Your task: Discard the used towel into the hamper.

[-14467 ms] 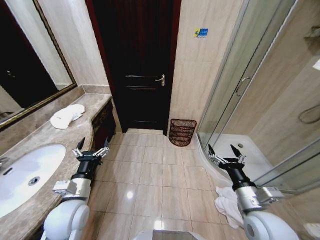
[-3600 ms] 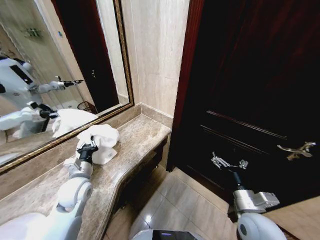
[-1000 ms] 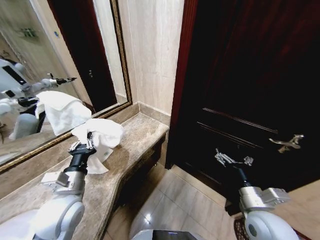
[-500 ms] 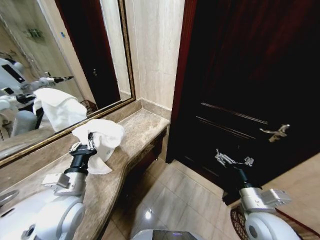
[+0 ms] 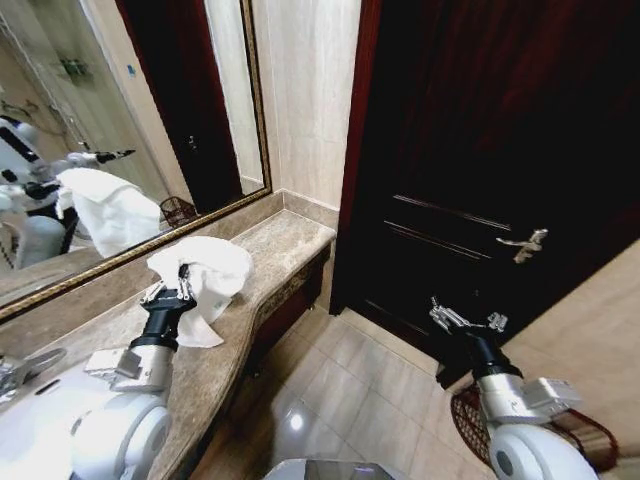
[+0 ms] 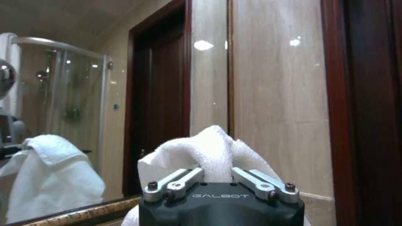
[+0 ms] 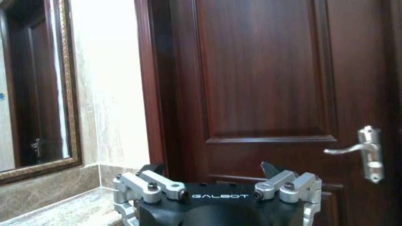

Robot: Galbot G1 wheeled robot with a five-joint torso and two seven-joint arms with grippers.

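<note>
- Over the marble vanity counter point(image 5: 270, 250), on my left: the left gripper point(image 5: 168, 292) has its fingers clamped on the white towel point(image 5: 205, 275). I see the cloth raised off the stone, its loose end hanging down to touch the counter.
- Towel: soft terry, bunched and folded, bulging above the metal fingers point(image 6: 179, 179) in the left wrist view; its reflection shows in the gold-framed mirror point(image 5: 120, 120).
- Counter: mottled brown stone, polished, with a curved front edge.
- On my right, in front of the dark wooden door point(image 5: 480, 150): the right gripper point(image 5: 465, 318) hangs in the air with its fingers spread wide, holding and touching nothing.
- Door: panelled, glossy red-brown, with a silver lever handle point(image 5: 521, 245).
- Hamper point(image 5: 570, 425): round dark red-brown basket of open slats, standing on the glossy tiled floor at lower right, partly hidden behind my right arm, well apart from the towel.
</note>
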